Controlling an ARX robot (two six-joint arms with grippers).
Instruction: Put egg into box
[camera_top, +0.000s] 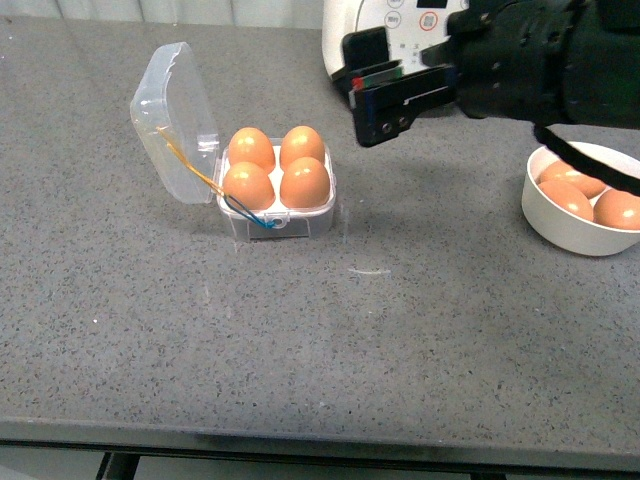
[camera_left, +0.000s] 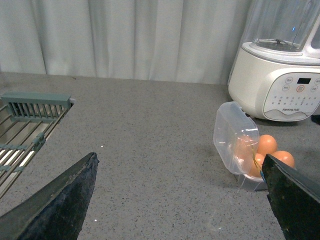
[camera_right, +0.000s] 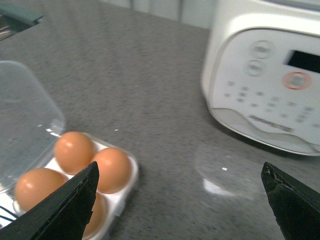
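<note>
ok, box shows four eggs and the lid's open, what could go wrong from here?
1. All four cells of the box hold eggs. A fifth from the bowl would have no seat and could crack or roll off.
2. The cord trails over the front rim, so closing the lid may pinch it.
3. The open right end effector appears close to the appliance. A careless swing could knock it.

Grey speckled counter (camera_top: 400, 330) (pale curtain (camera_left: 125, 35) behind)
</note>
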